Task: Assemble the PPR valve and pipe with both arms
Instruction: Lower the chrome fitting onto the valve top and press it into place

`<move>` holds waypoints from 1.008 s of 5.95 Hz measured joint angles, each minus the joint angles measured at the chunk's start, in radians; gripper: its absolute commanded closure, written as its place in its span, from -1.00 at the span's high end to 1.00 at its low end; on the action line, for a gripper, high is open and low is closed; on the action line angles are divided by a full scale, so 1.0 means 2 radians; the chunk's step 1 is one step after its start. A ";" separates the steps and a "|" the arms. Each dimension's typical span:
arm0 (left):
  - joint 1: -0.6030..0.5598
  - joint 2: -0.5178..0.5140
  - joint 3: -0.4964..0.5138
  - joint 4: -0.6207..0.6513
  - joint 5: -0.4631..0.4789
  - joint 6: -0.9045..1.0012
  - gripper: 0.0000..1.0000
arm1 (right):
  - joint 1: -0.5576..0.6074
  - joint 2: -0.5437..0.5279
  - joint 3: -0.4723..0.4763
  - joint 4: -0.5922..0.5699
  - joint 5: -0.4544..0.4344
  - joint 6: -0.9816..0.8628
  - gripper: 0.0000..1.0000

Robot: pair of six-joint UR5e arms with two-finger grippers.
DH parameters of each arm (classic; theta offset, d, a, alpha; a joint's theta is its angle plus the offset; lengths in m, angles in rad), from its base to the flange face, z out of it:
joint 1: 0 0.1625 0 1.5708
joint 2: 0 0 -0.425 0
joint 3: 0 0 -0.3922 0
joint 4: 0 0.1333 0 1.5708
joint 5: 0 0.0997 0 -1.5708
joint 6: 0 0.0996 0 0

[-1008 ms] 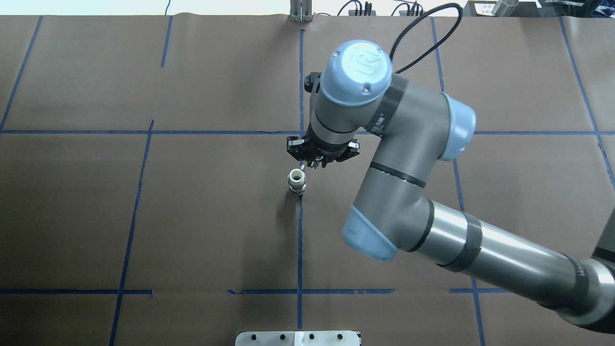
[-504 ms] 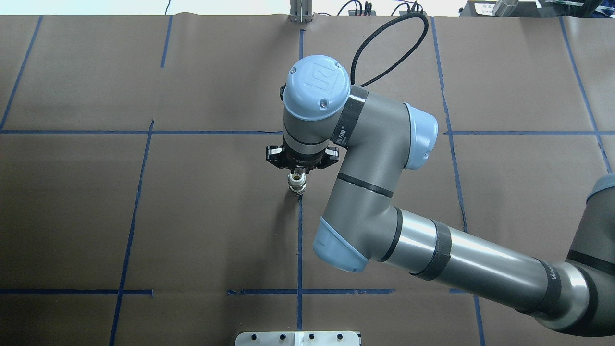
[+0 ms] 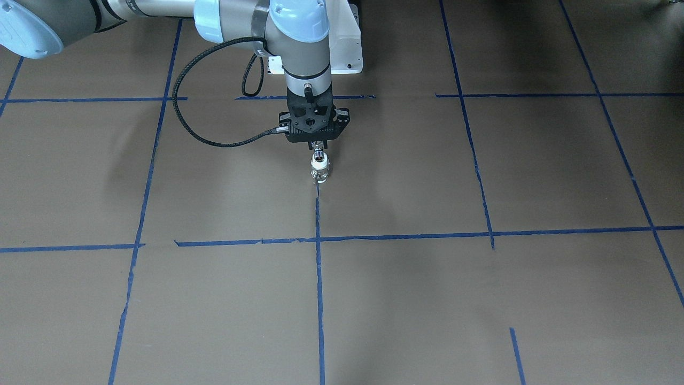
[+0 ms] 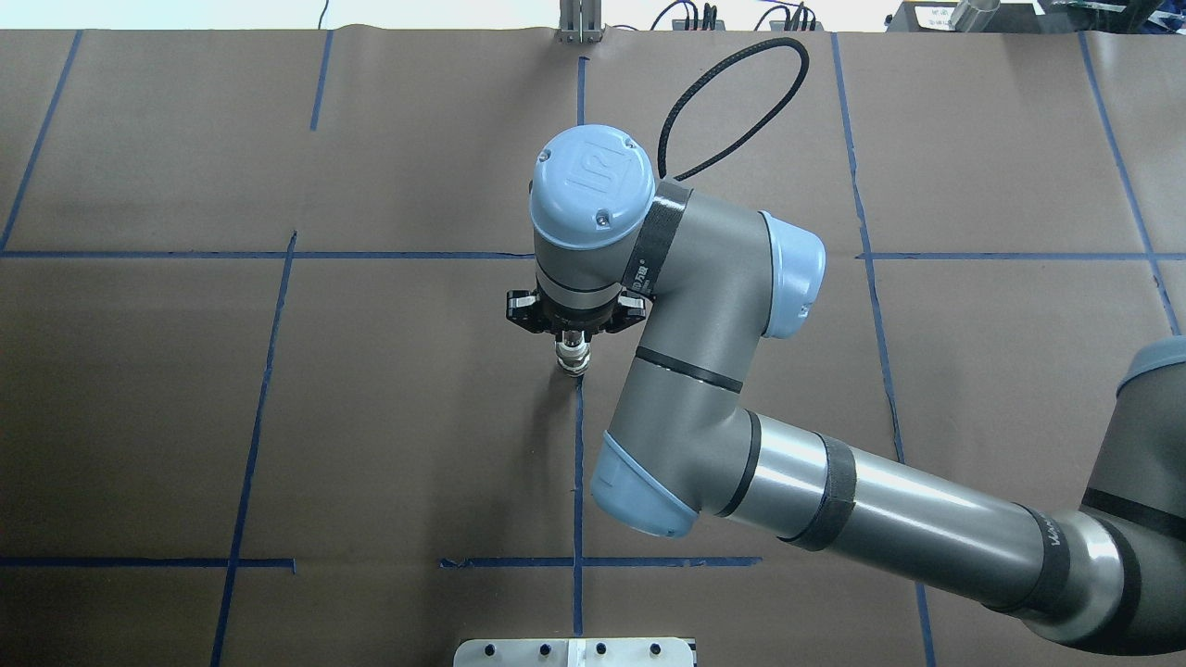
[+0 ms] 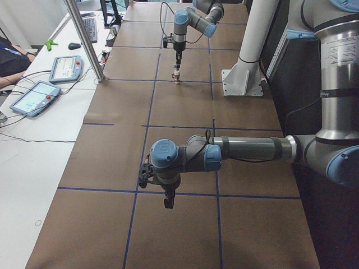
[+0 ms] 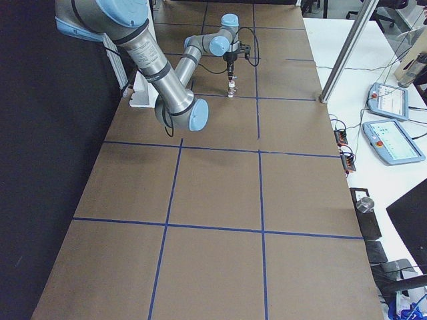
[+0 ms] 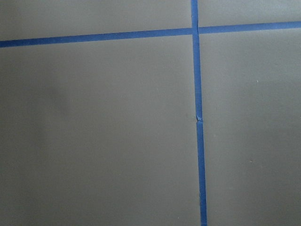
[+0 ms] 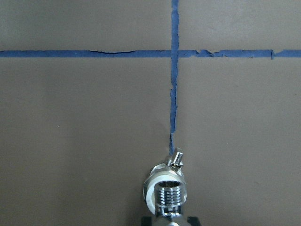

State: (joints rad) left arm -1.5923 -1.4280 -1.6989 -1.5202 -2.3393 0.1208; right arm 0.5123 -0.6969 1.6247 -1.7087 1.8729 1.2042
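A small valve (image 4: 573,361) with a white collar and a chrome butterfly handle stands upright on a blue tape line; it also shows in the front view (image 3: 319,172) and the right wrist view (image 8: 161,181). My right gripper (image 4: 574,335) points straight down right over it, fingers close together on a chrome threaded pipe fitting (image 8: 168,194) that sits at the valve's top (image 3: 318,156). My left gripper (image 5: 168,203) hangs over bare table far from the valve, seen only in the exterior left view; I cannot tell if it is open or shut.
The table is covered in brown paper with a blue tape grid. The white pedestal (image 3: 344,48) stands behind the valve. A metal plate (image 4: 574,651) lies at the near edge. A metal post (image 5: 84,39) and tablets (image 5: 33,95) are on the operators' side.
My right arm has swung to the left and brought its gripper with the fitting from beside the valve to directly over it. The valve has not moved.
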 measured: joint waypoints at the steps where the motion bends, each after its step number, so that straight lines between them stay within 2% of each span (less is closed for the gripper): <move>1: 0.000 0.000 0.000 0.000 0.000 0.000 1.00 | 0.000 0.001 -0.003 0.000 -0.003 0.000 -1.00; 5: 0.000 0.000 0.000 0.000 0.000 -0.001 1.00 | -0.006 0.000 -0.009 0.000 -0.006 0.000 -1.00; 6: 0.000 0.000 0.000 0.000 0.001 -0.001 1.00 | -0.009 0.000 -0.010 0.000 -0.009 0.000 -0.94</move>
State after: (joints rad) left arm -1.5923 -1.4281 -1.6986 -1.5202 -2.3382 0.1196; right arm 0.4934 -0.6977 1.6046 -1.7084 1.8545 1.2042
